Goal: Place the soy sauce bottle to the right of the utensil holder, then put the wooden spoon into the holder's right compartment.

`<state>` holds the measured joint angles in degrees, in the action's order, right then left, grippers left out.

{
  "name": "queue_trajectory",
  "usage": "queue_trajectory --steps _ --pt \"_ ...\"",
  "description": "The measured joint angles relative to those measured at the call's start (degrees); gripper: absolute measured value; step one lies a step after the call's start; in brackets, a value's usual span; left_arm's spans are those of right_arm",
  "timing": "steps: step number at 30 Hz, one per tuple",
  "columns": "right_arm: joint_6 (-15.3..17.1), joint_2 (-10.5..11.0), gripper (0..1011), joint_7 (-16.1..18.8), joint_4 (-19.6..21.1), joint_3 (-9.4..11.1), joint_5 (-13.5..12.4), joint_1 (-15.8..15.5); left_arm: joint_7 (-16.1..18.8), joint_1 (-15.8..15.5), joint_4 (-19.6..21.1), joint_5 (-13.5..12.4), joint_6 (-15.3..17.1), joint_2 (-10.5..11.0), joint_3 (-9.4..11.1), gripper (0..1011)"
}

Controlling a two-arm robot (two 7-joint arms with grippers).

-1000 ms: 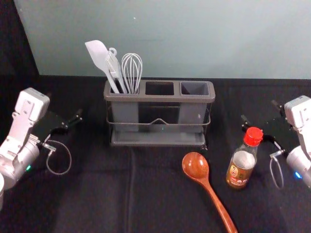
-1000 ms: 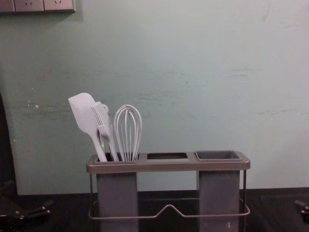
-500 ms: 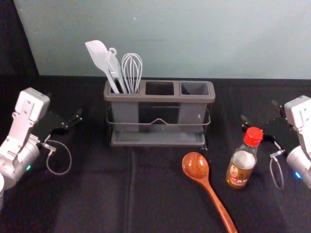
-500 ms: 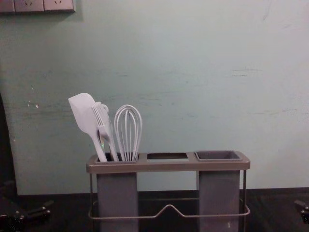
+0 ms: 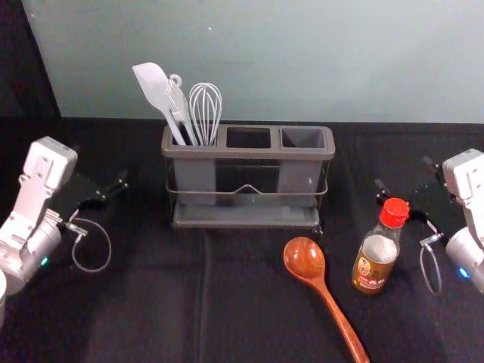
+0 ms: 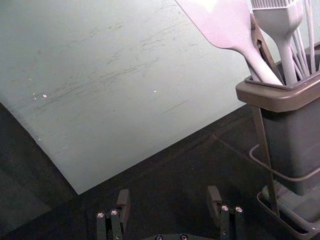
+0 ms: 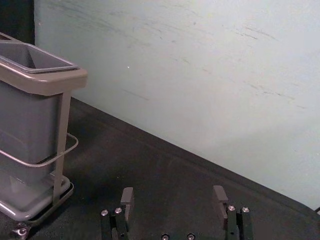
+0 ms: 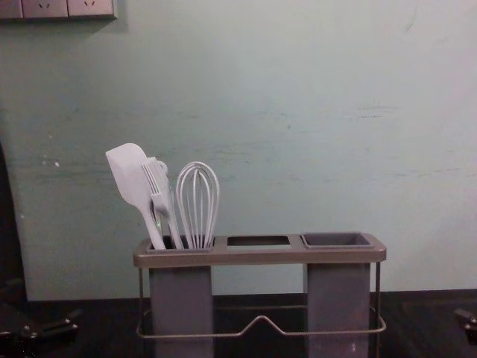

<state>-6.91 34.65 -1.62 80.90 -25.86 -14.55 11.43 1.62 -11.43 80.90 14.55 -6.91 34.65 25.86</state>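
Head view, biggest first: a pale wall rises behind a table under dark cloth. On the cloth stands the utensil holder, dark grey and upright in its wire frame. To its left hangs the left gripper, to its right the right gripper; the wrist views show both pairs of jaws released — spread wide, with nothing between them. The wooden spoon lies in front of the holder's right end (bowl toward the holder, handle slanting nearer and rightward). Just right of the spoon is the soy sauce bottle, upright under its red cap, forward and right of the holder. Three light utensils lean in the left compartment — a spatula, a whisk and a brush.
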Motion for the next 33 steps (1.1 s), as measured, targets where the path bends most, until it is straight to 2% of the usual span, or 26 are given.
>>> queue_trajectory --steps 12,19,24,28,33 --pt "0.0 0.0 1003 0.0 0.0 0.0 0.0 0.0 0.0 0.0 0.0 0.0 0.0 0.0 0.0 1005" --pt "-0.1 1.1 1003 -1.2 2.4 1.4 1.8 -2.7 0.0 0.0 0.0 0.0 0.0 0.0 0.0 1005" --pt "-1.2 3.9 1003 -1.5 7.5 4.5 1.1 -7.7 0.0 0.0 0.0 0.0 0.0 0.0 0.0 1005" --pt "-1.9 6.7 1003 -0.5 12.0 7.8 -1.5 -12.5 0.0 0.0 0.0 0.0 0.0 0.0 0.0 1005" --pt "-2.2 9.3 1003 1.3 15.6 10.8 -4.3 -17.0 0.0 0.0 0.0 0.0 0.0 0.0 0.0 1005"
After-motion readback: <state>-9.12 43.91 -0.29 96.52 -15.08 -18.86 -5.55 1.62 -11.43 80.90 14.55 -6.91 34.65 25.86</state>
